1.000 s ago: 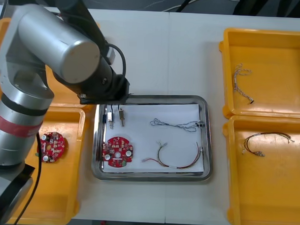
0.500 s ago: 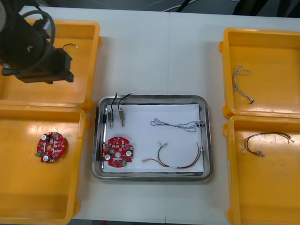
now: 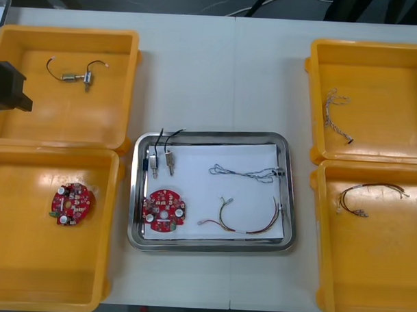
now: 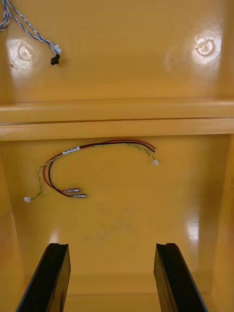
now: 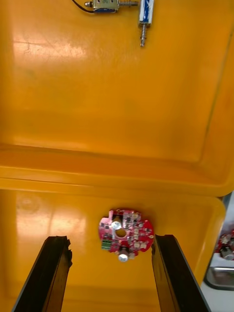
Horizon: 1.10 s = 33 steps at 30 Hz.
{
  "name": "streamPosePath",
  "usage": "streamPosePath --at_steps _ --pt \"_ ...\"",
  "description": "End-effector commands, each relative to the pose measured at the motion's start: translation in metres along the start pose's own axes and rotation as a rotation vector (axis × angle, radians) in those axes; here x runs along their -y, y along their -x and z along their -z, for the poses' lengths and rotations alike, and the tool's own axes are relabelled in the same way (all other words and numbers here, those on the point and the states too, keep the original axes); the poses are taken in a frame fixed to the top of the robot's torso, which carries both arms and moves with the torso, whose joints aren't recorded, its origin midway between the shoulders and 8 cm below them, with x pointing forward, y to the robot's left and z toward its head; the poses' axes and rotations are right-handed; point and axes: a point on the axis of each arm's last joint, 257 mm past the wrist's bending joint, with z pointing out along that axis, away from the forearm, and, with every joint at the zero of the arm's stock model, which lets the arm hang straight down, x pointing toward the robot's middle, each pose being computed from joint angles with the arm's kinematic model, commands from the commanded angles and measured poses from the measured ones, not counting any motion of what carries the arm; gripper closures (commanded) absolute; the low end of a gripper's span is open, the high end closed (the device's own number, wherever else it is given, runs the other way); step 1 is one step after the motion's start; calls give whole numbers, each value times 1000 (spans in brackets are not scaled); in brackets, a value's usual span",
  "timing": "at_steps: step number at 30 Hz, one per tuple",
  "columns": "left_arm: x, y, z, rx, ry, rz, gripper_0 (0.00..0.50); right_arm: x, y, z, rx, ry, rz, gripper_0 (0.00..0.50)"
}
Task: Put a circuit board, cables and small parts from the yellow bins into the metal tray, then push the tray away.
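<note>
Fingers of left gripper (image 5: 109, 273) and right gripper (image 4: 111, 275) gape empty over bins (image 3: 74, 261); tray (image 3: 287, 193) holds board (image 3: 163, 210), cables (image 3: 245, 174), parts (image 3: 162, 160); only pushing seems left.

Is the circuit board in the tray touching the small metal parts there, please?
Apart: the front view shows white floor of the tray between the circuit board and the small metal parts.

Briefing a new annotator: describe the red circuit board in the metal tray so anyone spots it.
Start at the shiny, white-lined metal tray between the yellow bins. The round red circuit board lies in its near left corner, beside the small metal parts. Its twin lies outside the tray, in the near left yellow bin.
</note>
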Motion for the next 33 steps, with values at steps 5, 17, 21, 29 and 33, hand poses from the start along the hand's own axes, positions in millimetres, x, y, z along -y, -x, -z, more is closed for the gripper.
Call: streamPosePath --at_steps 5,17,21,29,33 --pt "-32 -21 -1 -20 76 -126 0 -39 1 12 20 8 195 0" --pt "-9 -28 -6 -29 5 -131 0 -120 -25 9 -61 204 403 0" --pt "-2 -29 -7 -27 -13 -131 0 -144 -30 9 -70 225 496 0" --pt "7 -30 -8 -22 -38 -132 0 -187 -43 8 -93 260 689 0" --pt "10 -30 -7 -18 -45 -133 0 -204 -52 6 -97 256 796 0"
